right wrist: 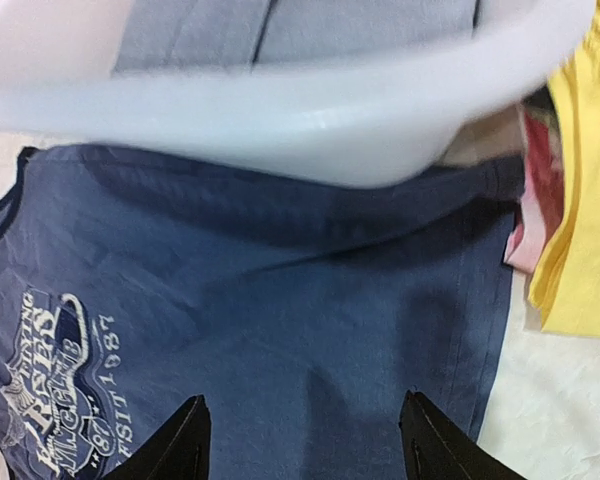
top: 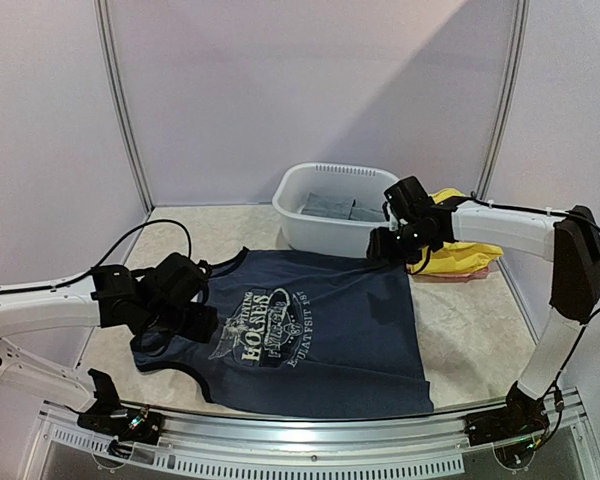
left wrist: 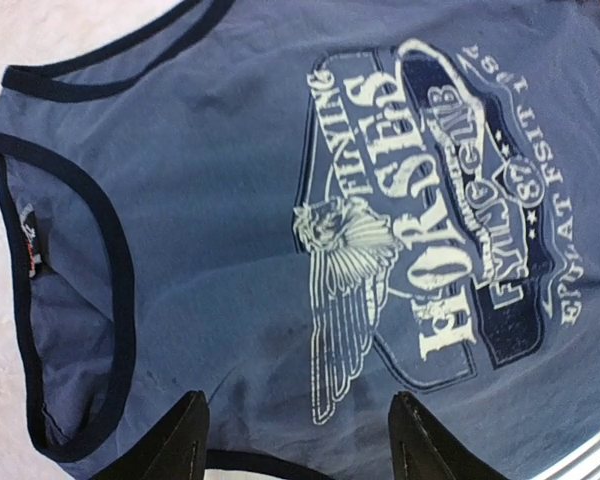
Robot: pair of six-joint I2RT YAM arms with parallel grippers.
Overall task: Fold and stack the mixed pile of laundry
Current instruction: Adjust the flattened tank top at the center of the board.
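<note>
Evidently flattening navy tank top [top: 360, 330] on worktop [top: 470, 320]; left fingers [left wrist: 185, 440], right fingers [right wrist: 180, 445] released, empty; next: pinching hem and straps.

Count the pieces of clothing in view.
4: a navy tank top spread flat on the table, a grey garment in the white basin, a yellow garment right of the basin, a reddish garment under it. More may be hidden.
</note>
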